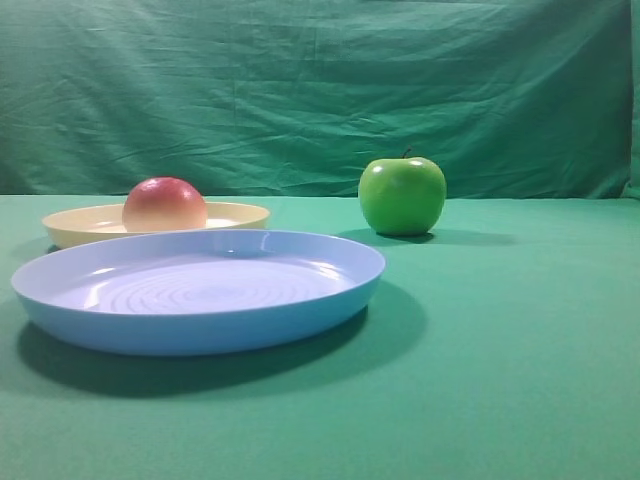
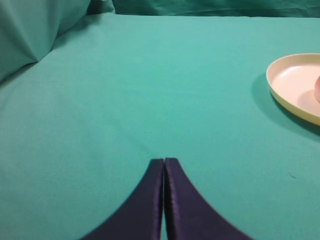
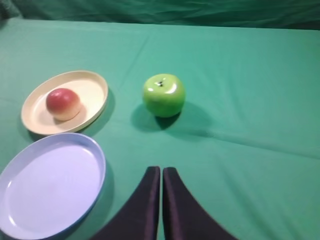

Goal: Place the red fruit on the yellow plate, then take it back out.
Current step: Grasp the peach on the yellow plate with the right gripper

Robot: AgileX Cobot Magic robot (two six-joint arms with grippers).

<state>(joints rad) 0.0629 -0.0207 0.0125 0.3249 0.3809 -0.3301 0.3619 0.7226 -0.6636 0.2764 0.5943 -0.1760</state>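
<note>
Both sets of jaws were pressed together and held nothing: the left gripper (image 2: 163,161) hung over bare green cloth, the right gripper (image 3: 161,170) over the tabletop (image 3: 250,150) short of the green apple (image 3: 164,95). The red fruit (image 3: 63,103) sat inside the yellow plate (image 3: 95,87), about at its middle, with the blue plate (image 3: 50,185) just beside it on the near side. Placing looked done; taking the fruit out remained. That would call for spreading one set of jaws, reaching over the rim and closing round the fruit. From the left wrist camera the plate (image 2: 292,82) was cut off and only a sliver of fruit (image 2: 317,89) showed. Neither arm appeared in the high view.
</note>
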